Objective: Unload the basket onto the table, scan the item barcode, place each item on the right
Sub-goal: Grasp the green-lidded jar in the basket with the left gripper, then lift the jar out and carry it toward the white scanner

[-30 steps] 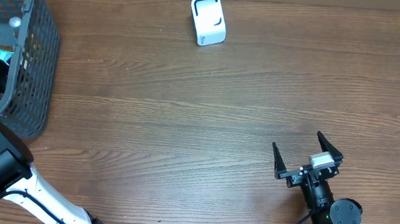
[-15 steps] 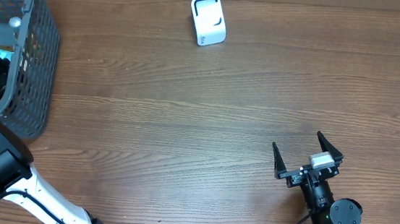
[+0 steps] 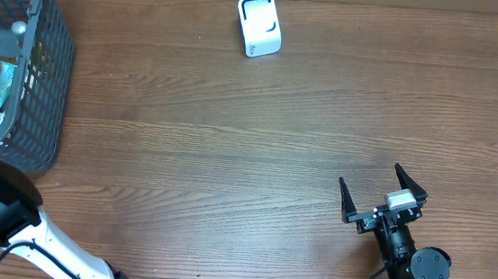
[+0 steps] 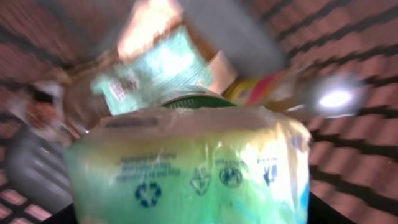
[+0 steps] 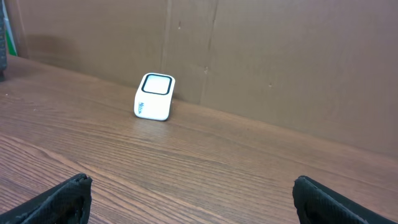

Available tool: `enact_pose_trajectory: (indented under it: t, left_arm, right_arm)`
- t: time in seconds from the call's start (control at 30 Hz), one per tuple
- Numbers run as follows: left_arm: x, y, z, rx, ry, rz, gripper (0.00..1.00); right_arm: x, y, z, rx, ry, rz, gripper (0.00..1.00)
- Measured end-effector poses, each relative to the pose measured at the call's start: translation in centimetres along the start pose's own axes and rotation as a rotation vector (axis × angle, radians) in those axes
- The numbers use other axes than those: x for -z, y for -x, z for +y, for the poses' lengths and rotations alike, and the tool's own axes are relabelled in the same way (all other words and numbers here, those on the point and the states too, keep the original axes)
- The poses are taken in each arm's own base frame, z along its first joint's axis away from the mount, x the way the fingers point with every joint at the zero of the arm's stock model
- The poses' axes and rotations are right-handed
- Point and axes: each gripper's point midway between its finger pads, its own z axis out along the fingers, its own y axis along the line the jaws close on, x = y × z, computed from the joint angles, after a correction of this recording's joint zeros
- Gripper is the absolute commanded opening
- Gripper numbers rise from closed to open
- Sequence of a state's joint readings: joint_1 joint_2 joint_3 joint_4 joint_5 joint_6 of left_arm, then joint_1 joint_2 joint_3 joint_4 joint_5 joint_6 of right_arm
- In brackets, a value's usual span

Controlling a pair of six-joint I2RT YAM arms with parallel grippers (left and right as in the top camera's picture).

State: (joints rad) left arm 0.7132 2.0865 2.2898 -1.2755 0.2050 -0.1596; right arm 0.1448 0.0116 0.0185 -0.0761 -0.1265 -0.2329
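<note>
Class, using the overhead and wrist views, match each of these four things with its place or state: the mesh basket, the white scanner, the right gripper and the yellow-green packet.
Column A
1. mesh basket
2. white scanner
3. right gripper
4. yellow-green packet

Column B
a. open, over bare wood near the front edge of the table
b. fills the left wrist view, close up
c. at the table's left end
d. near the table's far edge

Pairs: 1-c, 2-d, 3-a, 4-b
</note>
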Motion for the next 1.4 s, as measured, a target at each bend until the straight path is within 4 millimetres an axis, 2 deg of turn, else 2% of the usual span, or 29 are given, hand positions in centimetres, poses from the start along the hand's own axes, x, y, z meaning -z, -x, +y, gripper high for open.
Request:
enact_pose_trajectory:
  t: [0.1,0.13,0.2,0.3,0.37,0.4,0.47,0.6,0.67,0.7,0.8,0.87,0.93,0.97,1.0,1.1,1.2,1.33,1.4]
  left_arm:
    - [5.8,2.7,-1.8,-0.013,-0.036,-0.159,0.48]
    - [8.6,3.4,-2.8,-0.020,-0.062,-0.222,0.46]
    - [12.7,3.7,-4.4,-0.037,-0.107,-0.303,0.45]
    - [17.5,2.2,-7.0,-0.074,-0.162,-0.359,0.44]
    - [19.2,0.4,-9.3,-0.116,-0.202,-0.353,0.44]
    - [19.7,-1.3,-11.3,-0.153,-0.238,-0.324,0.43]
    - [19.5,-4.5,-14.4,-0.220,-0.287,-0.237,0.43]
    - [18.0,-12.2,-20.4,-0.390,-0.343,-0.018,0.43]
    - [17.4,-15.4,-22.8,-0.479,-0.355,0.056,0.42]
    - [16.9,-17.7,-24.3,-0.539,-0.358,0.107,0.42]
    - [15.4,-23.0,-27.5,-0.676,-0.357,0.223,0.41]
    - [13.7,-26.6,-29.5,-0.762,-0.345,0.305,0.41]
    - [11.8,-29.9,-30.9,-0.834,-0.322,0.381,0.43]
    - [10.2,-32.5,-31.8,-0.886,-0.295,0.440,0.43]
    - [9.5,-33.5,-32.1,-0.906,-0.283,0.462,0.44]
    - [6.2,-38.9,-33.5,-0.999,-0.231,0.564,0.45]
    - [3.7,-43.6,-34.5,-1.068,-0.191,0.625,0.45]
    - [2.2,-47.6,-35.7,-1.133,-0.172,0.618,0.44]
    - [1.9,-48.7,-36.4,-1.147,-0.178,0.600,0.45]
  right_arm:
    - [0.0,0.0,0.0,0.000,0.000,0.000,1.00]
    - [0.0,0.0,0.0,0.000,0.000,0.000,1.00]
    - [0.0,0.0,0.0,0.000,0.000,0.000,1.00]
    - [0.0,0.0,0.0,0.000,0.000,0.000,1.00]
    - [0.0,0.0,0.0,0.000,0.000,0.000,1.00]
    - [0.0,0.0,0.0,0.000,0.000,0.000,1.00]
    - [0.0,0.0,0.0,0.000,0.000,0.000,1.00]
    - [0.0,0.0,0.0,0.000,0.000,-0.001,1.00]
    - [0.0,0.0,0.0,0.000,0.000,0.000,1.00]
    - [0.0,0.0,0.0,0.000,0.000,0.000,1.00]
    - [0.0,0.0,0.0,0.000,0.000,0.000,1.00]
    - [0.0,0.0,0.0,0.000,-0.001,-0.001,1.00]
    - [0.0,0.0,0.0,0.000,0.000,0.000,1.00]
    - [0.0,0.0,0.0,0.000,0.000,0.000,1.00]
    - [0.0,0.0,0.0,0.000,0.000,0.000,1.00]
    - [0.0,0.0,0.0,0.001,0.000,-0.001,1.00]
    - [0.0,0.0,0.0,0.000,0.000,-0.001,1.00]
    - [0.0,0.0,0.0,0.000,0.000,0.000,1.00]
    - [0.0,0.0,0.0,0.000,0.000,0.000,1.00]
